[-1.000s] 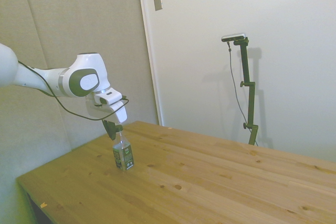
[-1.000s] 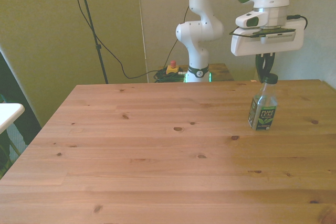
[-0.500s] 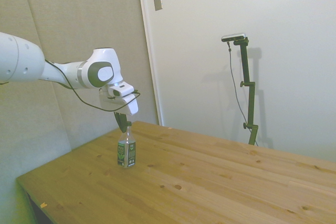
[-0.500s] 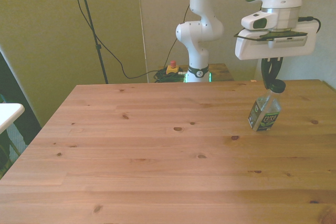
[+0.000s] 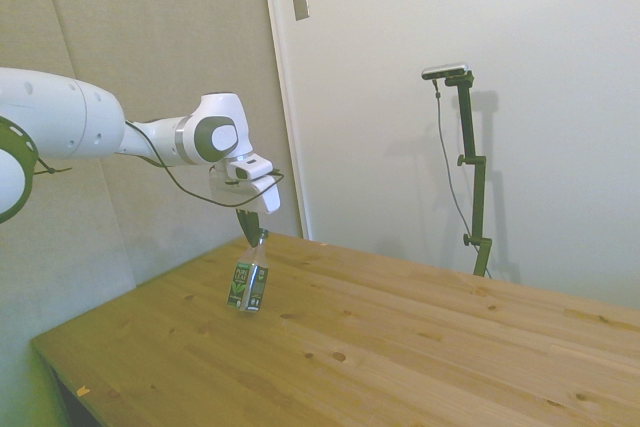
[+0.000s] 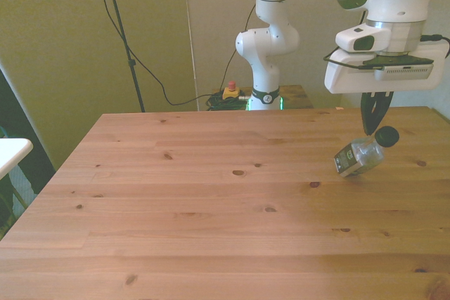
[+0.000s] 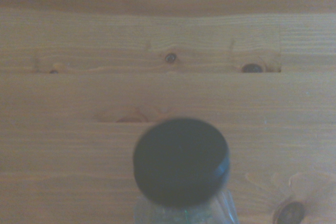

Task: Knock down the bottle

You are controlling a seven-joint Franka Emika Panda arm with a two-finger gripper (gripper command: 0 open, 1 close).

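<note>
The small clear bottle, with a green-and-white label and a black cap, leans steeply toward the front view's right, its base on the table. In the side view the bottle tips away from the arm's side. My gripper hangs just above and behind the neck, its dark fingers together at the tips and touching the bottle near the cap; it holds nothing. From the side my gripper sits at the bottle's top. The wrist view looks down on the blurred black cap over table boards.
The wooden table stretches wide toward the front view's left and the near edge. Its right edge lies close beyond the bottle. A white object pokes in at the front view's left, off the table.
My gripper has travelled toward the front view's right, pushing the bottle's top along. The bottle went from standing upright to leaning far over.
</note>
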